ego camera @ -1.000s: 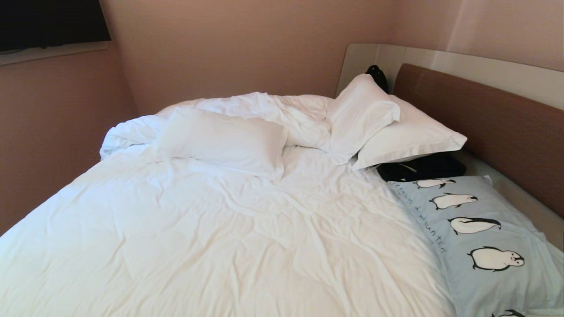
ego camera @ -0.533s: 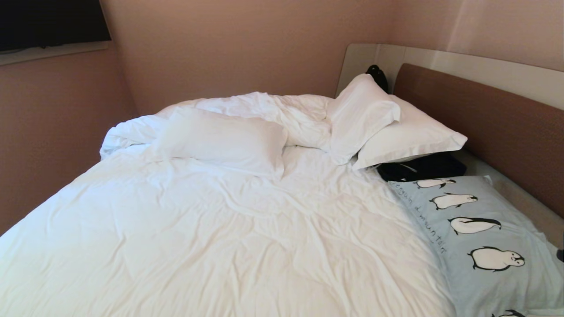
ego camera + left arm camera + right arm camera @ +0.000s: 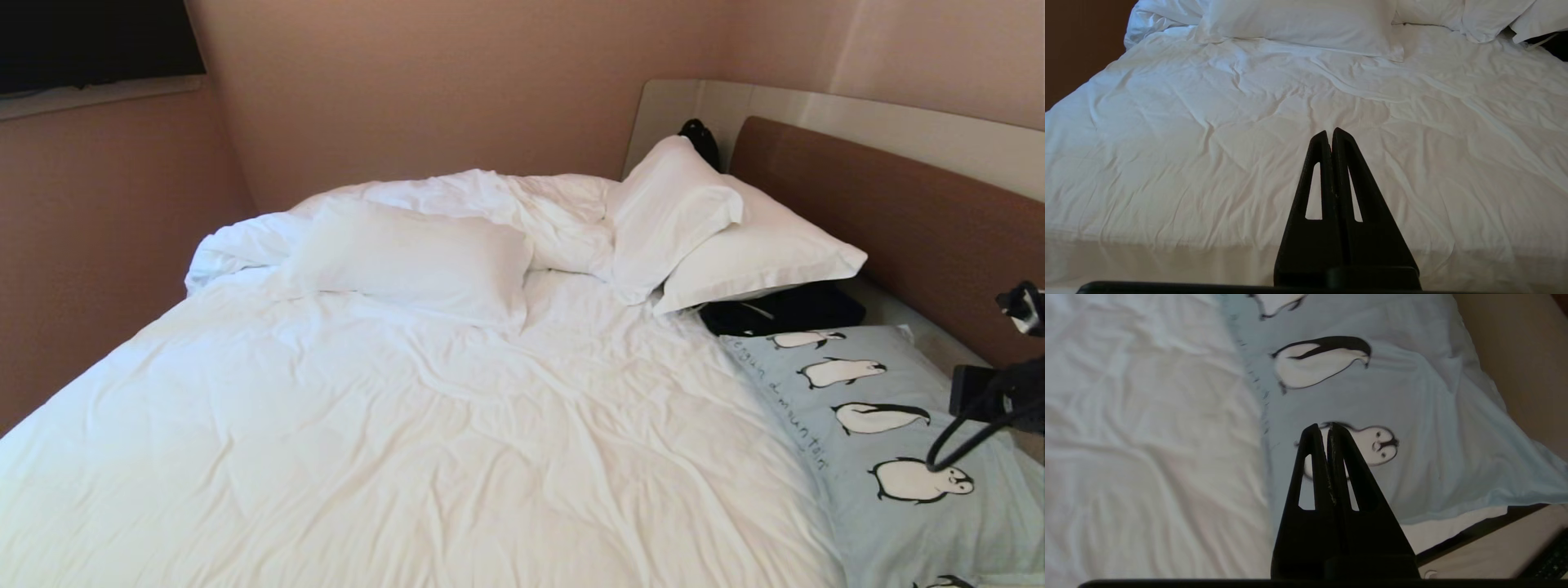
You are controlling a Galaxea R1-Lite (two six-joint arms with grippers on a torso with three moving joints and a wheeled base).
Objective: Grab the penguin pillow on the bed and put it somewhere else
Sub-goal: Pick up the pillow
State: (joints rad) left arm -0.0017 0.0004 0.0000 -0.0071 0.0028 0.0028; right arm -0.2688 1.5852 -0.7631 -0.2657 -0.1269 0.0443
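The penguin pillow [image 3: 882, 441] is pale blue with a row of black-and-white penguins. It lies flat at the right side of the bed [image 3: 408, 425], next to the headboard. Part of my right arm [image 3: 992, 396] with its cable shows at the right edge of the head view, above the pillow. In the right wrist view my right gripper [image 3: 1326, 426] is shut and empty, hovering over a penguin print on the pillow [image 3: 1412, 416]. My left gripper [image 3: 1330, 131] is shut and empty, pointing over the white duvet [image 3: 1208, 143] from the bed's near edge.
Two white pillows [image 3: 735, 237] lean by the brown headboard [image 3: 898, 212]; a third one [image 3: 408, 257] lies at mid-bed. A black item [image 3: 784, 314] sits between the white pillows and the penguin pillow. The bed's dark side edge [image 3: 1478, 533] shows beside the pillow's near end.
My right arm has moved into the head view at the right edge, over the penguin pillow. The pillow, the bedding and the left arm have not moved.
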